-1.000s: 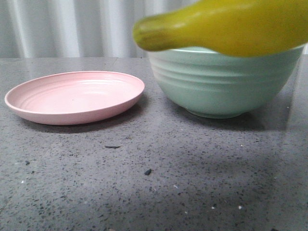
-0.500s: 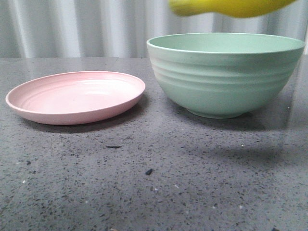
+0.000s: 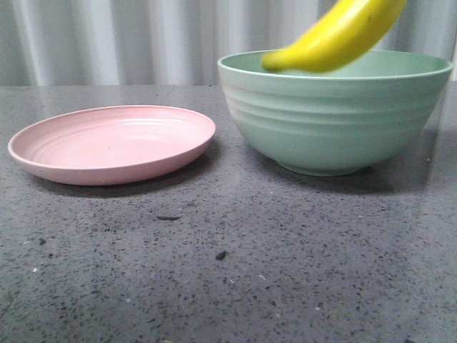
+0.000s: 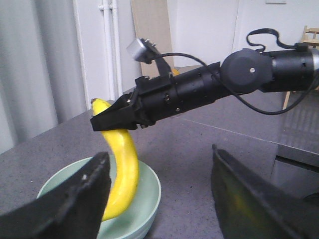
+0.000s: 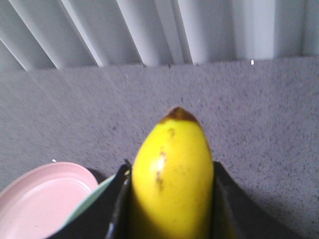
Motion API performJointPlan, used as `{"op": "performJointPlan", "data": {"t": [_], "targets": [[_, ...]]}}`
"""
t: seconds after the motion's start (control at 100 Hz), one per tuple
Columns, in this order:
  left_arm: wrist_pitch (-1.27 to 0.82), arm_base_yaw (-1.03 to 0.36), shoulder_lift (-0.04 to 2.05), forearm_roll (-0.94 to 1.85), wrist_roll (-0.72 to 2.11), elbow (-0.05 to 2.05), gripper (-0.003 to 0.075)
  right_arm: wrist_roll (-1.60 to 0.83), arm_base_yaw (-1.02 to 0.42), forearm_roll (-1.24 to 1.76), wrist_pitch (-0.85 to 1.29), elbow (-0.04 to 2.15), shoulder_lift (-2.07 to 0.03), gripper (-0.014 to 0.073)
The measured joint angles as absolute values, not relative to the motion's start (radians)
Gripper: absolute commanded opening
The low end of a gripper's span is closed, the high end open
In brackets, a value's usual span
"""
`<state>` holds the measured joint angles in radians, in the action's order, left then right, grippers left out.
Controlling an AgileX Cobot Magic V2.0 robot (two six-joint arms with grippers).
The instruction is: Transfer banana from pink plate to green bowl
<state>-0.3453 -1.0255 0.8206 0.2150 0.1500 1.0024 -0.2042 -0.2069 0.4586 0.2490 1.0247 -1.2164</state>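
Observation:
The yellow banana (image 3: 335,36) hangs tilted over the mint-green bowl (image 3: 335,118), its lower end dipping just below the rim. My right gripper (image 5: 169,170) is shut on the banana (image 5: 172,174), with the dark tip pointing away from the fingers. The left wrist view shows that right gripper (image 4: 107,119) pinching the banana (image 4: 124,169) near its upper end, directly above the bowl (image 4: 147,196). My left gripper (image 4: 158,154) is out of sight. The pink plate (image 3: 111,143) lies bare to the left of the bowl.
The dark speckled tabletop (image 3: 228,264) carries a few small dark crumbs (image 3: 220,255). Pale pleated curtains (image 3: 107,39) close off the far edge. The right arm (image 4: 239,74) stretches across above the table.
The banana rose from level in front of the bowl's rim to above the bowl, then tipped so its lower end now dips inside the rim. Plate and bowl stayed put.

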Motion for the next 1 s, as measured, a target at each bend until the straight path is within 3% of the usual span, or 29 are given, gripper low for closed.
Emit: {"op": "performJointPlan", "data": {"t": [0.07,0.12,0.64,0.73,0.89,1.0], "targets": [[-0.334,-1.025,0.821,0.227,0.15,0.989,0.0375,-0.21,-0.207,0.456,0.247,1.031,-1.259,0.0353],[-0.325,-1.025,0.821,0.232,0.15,0.981,0.0374,-0.21,-0.207,0.457,0.244,1.032,-1.278,0.0403],[-0.309,-1.025,0.821,0.238,0.152,0.972,0.0361,-0.219,-0.207,0.454,0.227,1.037,-1.249,0.0405],[-0.309,-1.025,0.821,0.238,0.152,0.972,0.0288,-0.219,-0.207,0.45,0.254,1.037,-1.211,0.0327],[-0.309,-1.025,0.821,0.238,0.152,0.97,0.0077,-0.221,-0.207,0.413,0.36,1.039,-1.127,-0.0062],[-0.308,-1.025,0.821,0.238,0.152,0.95,-0.002,-0.221,-0.207,0.395,0.427,1.039,-1.063,-0.0062]]}}
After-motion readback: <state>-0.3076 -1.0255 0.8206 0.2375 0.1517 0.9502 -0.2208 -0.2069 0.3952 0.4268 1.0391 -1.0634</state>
